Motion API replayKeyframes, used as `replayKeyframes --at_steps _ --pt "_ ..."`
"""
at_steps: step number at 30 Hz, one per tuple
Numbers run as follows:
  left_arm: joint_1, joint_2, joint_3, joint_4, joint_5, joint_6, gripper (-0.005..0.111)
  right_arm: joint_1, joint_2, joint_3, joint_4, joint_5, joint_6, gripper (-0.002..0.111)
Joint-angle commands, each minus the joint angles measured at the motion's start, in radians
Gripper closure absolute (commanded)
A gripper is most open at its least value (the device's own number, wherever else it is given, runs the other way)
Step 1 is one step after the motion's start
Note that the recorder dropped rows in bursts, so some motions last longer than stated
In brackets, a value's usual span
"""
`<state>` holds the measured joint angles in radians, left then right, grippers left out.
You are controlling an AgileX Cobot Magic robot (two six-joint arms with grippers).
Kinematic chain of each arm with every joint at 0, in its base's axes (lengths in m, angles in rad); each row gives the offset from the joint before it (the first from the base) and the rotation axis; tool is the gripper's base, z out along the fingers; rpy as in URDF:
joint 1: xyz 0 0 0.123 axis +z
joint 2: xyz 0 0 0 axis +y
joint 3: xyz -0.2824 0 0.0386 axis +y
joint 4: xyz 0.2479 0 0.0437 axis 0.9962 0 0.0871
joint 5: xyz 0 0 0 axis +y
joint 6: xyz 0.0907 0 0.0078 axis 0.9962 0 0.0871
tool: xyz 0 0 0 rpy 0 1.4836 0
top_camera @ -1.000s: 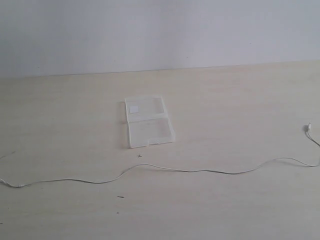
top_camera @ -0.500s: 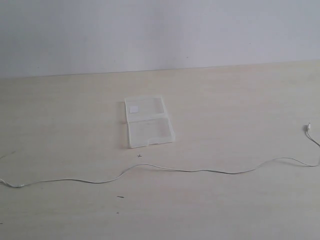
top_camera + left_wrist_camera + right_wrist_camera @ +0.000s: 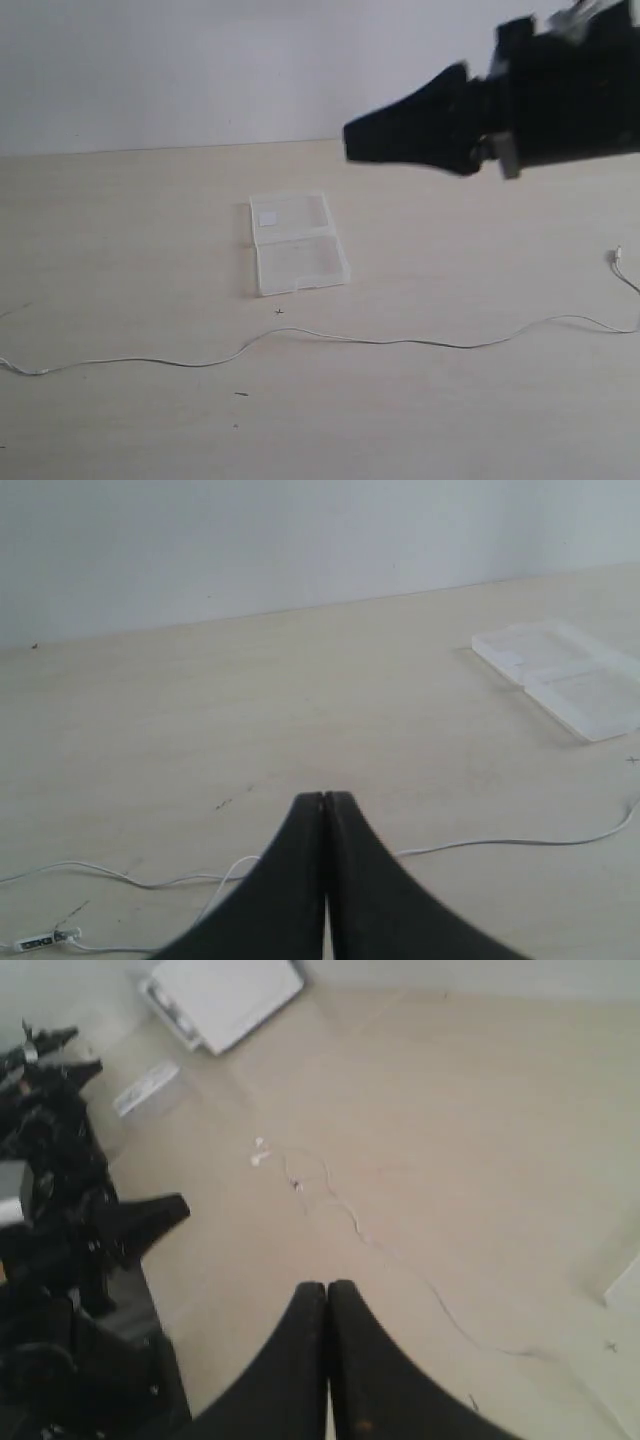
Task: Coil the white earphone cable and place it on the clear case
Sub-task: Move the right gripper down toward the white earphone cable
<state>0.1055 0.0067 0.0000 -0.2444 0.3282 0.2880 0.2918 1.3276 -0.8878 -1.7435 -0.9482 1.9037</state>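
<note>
The white earphone cable (image 3: pixel 380 341) lies stretched in a long wavy line across the table's front, its plug end (image 3: pixel 617 258) at the far right. The clear case (image 3: pixel 297 243) lies open and flat behind the cable's middle, with a white label on its far half. My right gripper (image 3: pixel 352 135) hangs high above the table, shut and empty, up and to the right of the case. In the right wrist view the gripper (image 3: pixel 327 1286) points toward the cable (image 3: pixel 350 1215) and earbuds (image 3: pixel 260 1152). My left gripper (image 3: pixel 325 798) is shut and empty above the cable (image 3: pixel 500 843), with the case (image 3: pixel 560 675) far off.
The inline remote (image 3: pixel 35 941) lies near the cable's left end. The right wrist view shows the black left arm (image 3: pixel 60 1220) at the table's side and a white flat object (image 3: pixel 225 995) beyond the table. A pale wall backs the table.
The right arm has swung into the exterior view from the upper right, high over the table. The cable and the case have not moved.
</note>
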Motion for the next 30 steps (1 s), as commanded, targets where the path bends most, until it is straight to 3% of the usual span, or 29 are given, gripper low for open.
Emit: replayKeyframes --at_steps 1,6,10,19,30 --pt "0.003 -0.007 0.0 -0.001 -0.004 -0.006 0.107 0.102 0.143 -0.008 -0.001 0.107 -0.094 0.108" --pt "0.003 -0.007 0.0 -0.001 -0.004 -0.006 0.107 0.182 0.251 -0.055 -0.001 0.197 -0.115 0.108" --pt "0.003 -0.007 0.0 -0.001 -0.004 -0.006 0.107 0.23 0.262 -0.154 -0.001 0.216 0.002 0.108" --pt "0.003 -0.007 0.0 -0.001 -0.004 -0.006 0.107 0.243 0.254 -0.339 -0.001 0.195 -0.003 0.108" --pt "0.003 -0.007 0.0 -0.001 -0.004 -0.006 0.107 0.243 0.109 -0.332 -0.001 0.242 0.22 0.108"
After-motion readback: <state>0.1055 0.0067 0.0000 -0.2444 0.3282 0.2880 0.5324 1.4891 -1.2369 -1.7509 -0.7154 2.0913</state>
